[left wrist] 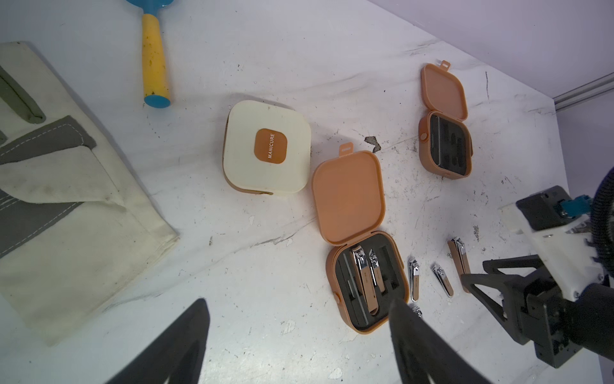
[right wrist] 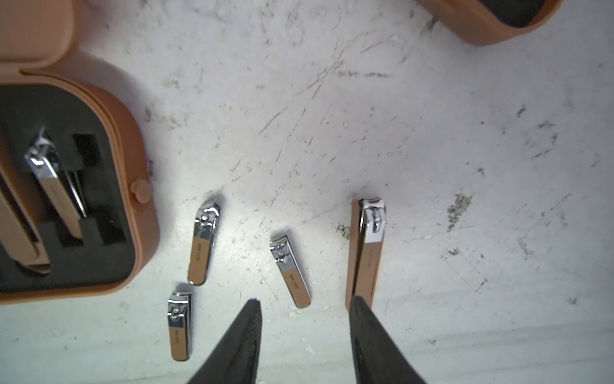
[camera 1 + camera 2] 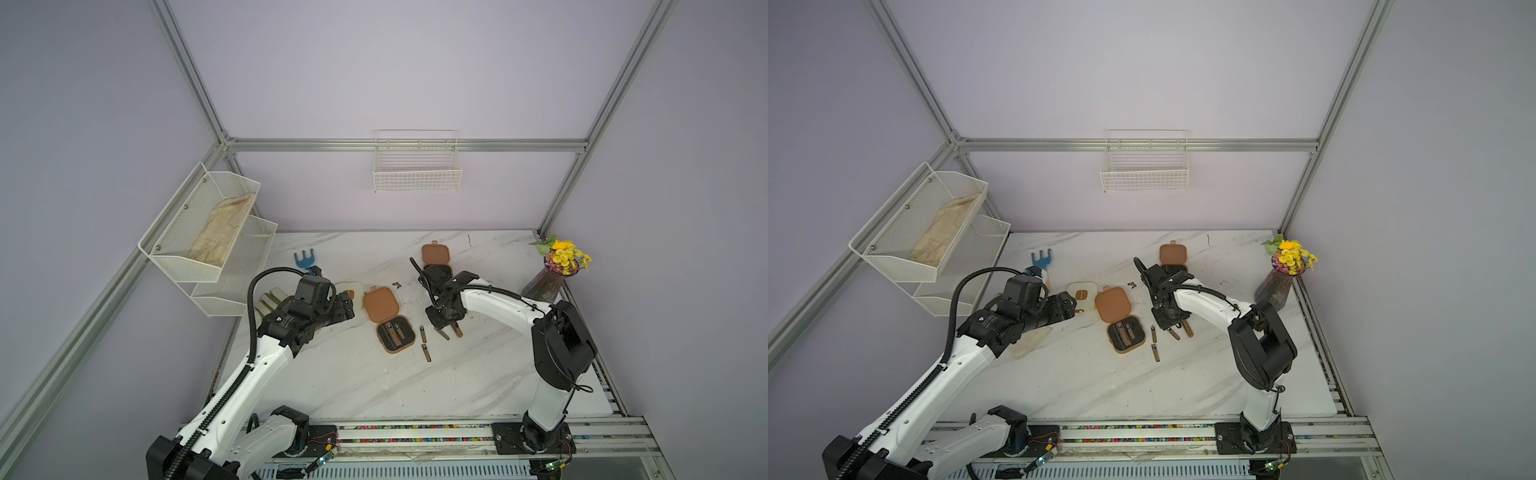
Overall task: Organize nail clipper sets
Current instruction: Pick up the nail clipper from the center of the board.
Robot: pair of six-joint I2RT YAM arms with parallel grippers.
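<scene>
Sets part-sorted: cream case [image 1: 267,148] shut at 10 o'clock of the near brown case [image 1: 347,196], open with two clippers [image 1: 363,276] seated; far brown case [image 1: 443,89] at 1 o'clock, open, seemingly unfilled; four loose clippers [image 2: 201,244] at 3 o'clock await stowing beneath right gripper [image 2: 305,301], jaws parted, empty; left gripper [image 1: 298,301] likewise spread, empty.

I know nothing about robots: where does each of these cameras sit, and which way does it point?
Top views: one camera head high over the arms' bases, looking down at the marble table; left arm and right arm show.
Left wrist: on the left arm, looking past the open left pincer at the cream case; the right pincer shows too.
Right wrist: on the right arm, looking down past the right pincer at loose clippers.
Shared: both wrist views show the brown case holding clippers.
</scene>
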